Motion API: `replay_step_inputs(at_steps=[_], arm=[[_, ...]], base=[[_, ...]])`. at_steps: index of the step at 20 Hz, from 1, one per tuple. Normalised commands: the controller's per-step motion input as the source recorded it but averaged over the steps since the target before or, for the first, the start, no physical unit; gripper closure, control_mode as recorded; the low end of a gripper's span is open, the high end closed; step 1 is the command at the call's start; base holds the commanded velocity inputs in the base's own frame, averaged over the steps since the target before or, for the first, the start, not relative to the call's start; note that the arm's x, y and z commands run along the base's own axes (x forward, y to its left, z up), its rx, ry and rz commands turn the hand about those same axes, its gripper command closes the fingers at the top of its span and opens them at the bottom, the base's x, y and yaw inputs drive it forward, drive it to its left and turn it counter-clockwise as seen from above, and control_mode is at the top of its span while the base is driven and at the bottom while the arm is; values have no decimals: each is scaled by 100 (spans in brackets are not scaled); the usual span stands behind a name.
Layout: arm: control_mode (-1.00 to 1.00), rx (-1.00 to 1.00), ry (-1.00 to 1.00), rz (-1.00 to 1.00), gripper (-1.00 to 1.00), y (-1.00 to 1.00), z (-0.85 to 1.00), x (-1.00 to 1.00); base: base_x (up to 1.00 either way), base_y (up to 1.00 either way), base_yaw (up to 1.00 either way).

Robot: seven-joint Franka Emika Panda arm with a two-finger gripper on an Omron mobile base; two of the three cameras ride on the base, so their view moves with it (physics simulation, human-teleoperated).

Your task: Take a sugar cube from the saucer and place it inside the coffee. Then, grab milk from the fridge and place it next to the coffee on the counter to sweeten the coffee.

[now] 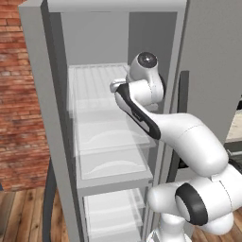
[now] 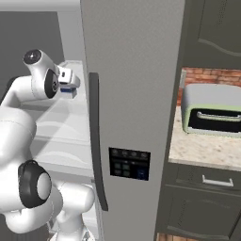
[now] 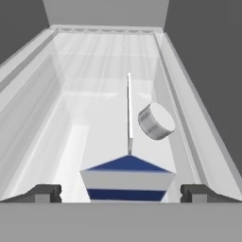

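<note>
milk (image 3: 127,182) between spread fingers (image 3: 45,193), untouched

Flat, even rendered light in all three views, no clear source direction. Fridge (image 1: 94,118) interior reads bright pale grey; its clear shelves (image 1: 111,137) pick up soft white sheen, washed-out streaks in hand view. Fridge door (image 2: 132,94) evenly mid-grey, no glare. Shadows weak: soft dark patch under arm (image 1: 189,142) joints, faint shading under toaster oven (image 2: 212,110) on bench (image 2: 202,148). Low-res, slightly soft edges throughout, aliasing on brick wall (image 1: 19,94). Hand view: milk (image 3: 127,182) close and sharp enough, its small round cap (image 3: 156,121) crisp, mild wide-angle stretch at shelf sides. No motion blur.
</note>
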Motion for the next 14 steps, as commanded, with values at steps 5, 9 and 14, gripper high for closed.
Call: replay_step_inputs(at_steps=[5, 9, 14], arm=[[-100, 0, 0, 0, -100, -2, 0, 2], [-100, 0, 0, 0, -100, 0, -1, 5], [-100, 0, 0, 0, -100, 0, -5, 17]], base=[[0, 0, 0], [0, 0, 0], [0, 0, 0]])
